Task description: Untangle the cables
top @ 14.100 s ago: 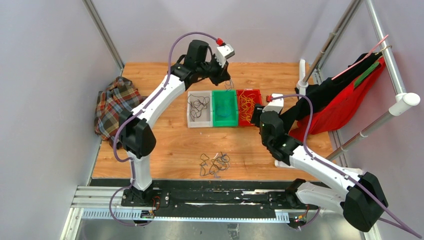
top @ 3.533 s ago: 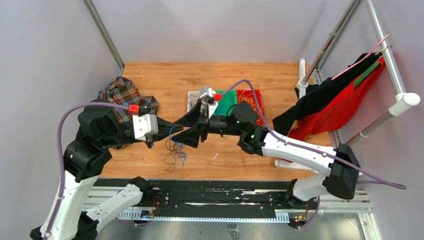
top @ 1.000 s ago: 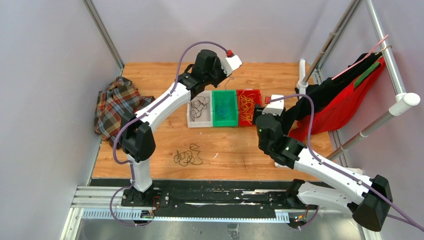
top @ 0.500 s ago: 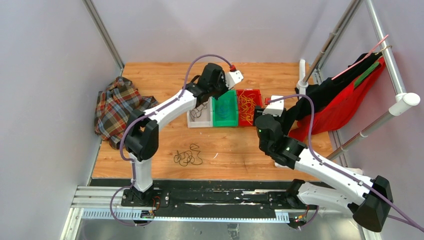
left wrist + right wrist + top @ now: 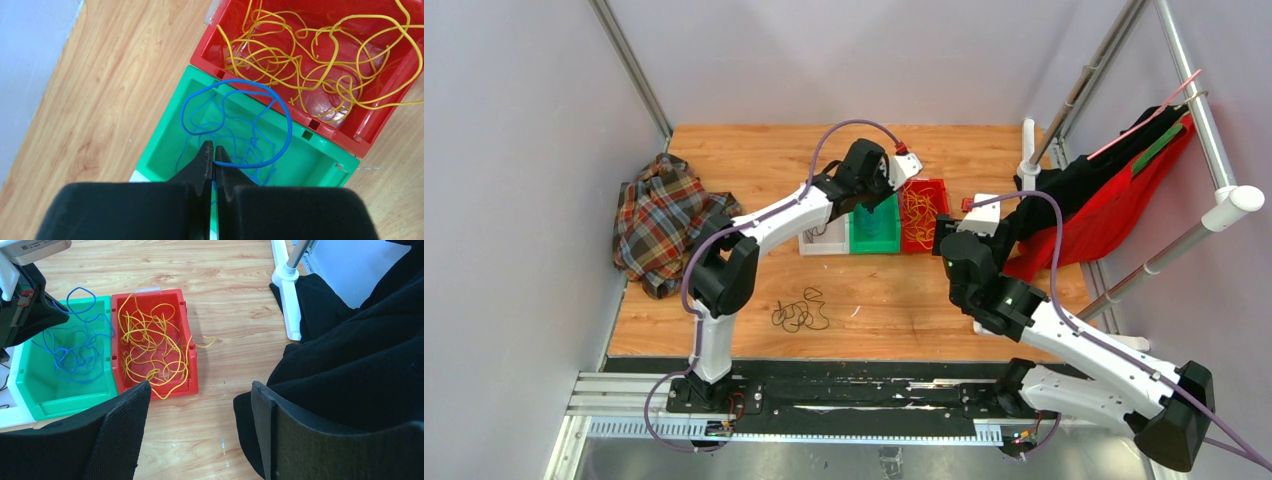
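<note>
— One blue cable [image 5: 280,120] is pinched in the left end effector [image 5: 214,152], whose jaws are closed tight on it; the loop hangs over the green bin [image 5: 160,135].
— So the drop-off is in hand; the jaws need only part, I think, so it falls among the other blue cables [image 5: 70,357].
— The right end effector [image 5: 200,386] gapes wide, holding nothing, near the red bin [image 5: 194,385] of yellow cables [image 5: 150,350].
— A dark tangle [image 5: 800,313] waits on the table [image 5: 904,300]; probably that comes next.

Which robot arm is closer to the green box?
Left. The left end effector is right over the green box, pinching a blue cable. The right end effector hangs open beyond the red box, off to the side.
</note>
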### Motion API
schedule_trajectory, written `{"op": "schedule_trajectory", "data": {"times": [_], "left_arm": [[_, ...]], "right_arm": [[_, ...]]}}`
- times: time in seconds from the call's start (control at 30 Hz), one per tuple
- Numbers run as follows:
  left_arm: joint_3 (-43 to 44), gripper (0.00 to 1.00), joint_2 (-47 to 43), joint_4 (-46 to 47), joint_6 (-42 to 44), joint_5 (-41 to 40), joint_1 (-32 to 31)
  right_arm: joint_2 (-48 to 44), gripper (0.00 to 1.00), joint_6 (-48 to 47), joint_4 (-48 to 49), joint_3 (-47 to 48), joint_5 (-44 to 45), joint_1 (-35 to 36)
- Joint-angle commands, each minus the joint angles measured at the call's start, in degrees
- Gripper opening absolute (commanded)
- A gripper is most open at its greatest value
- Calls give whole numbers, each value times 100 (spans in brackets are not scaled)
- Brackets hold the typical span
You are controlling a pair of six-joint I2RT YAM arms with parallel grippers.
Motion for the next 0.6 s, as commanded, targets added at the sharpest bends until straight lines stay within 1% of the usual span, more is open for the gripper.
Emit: {"op": "schedule_trajectory", "data": {"times": [0.0, 0.03, 0.07, 0.1, 0.17, 0.27, 0.33, 0.37, 0.4, 0.5, 0.57], "left_arm": [[-87, 5, 104, 235, -708, -194, 36], [-9, 13, 122, 101, -898, -254, 52], [110, 30, 140, -131, -1014, -99, 83], [231, 41, 146, -371, -1167, 63, 110], [329, 53, 66, -646, -1279, 281, 159], [178, 66, -288, -712, -1208, 381, 208], [152, 70, -495, -779, -1174, 303, 254], [156, 74, -574, -821, -1146, 354, 302], [205, 81, -635, -874, -1123, 430, 372], [504, 92, -778, -1460, -997, 727, 602], [665, 94, -989, -1919, -813, 877, 684]], "right_arm": [[-67, 73, 28, -202, 87, 99, -106], [-47, 73, 22, -225, 112, 50, -115], [-29, 73, 20, -238, 130, 10, -117], [-16, 74, 2, -240, 163, -44, -115], [38, 74, -47, -241, 228, -115, -131], [131, 74, -160, -234, 360, -213, -136], [196, 74, -234, -150, 391, -257, -136], [236, 74, -252, -120, 408, -271, -143], [281, 74, -248, -95, 430, -305, -143], [515, 74, -239, -66, 545, -481, -144], [637, 74, -268, -57, 614, -646, -133]]}}
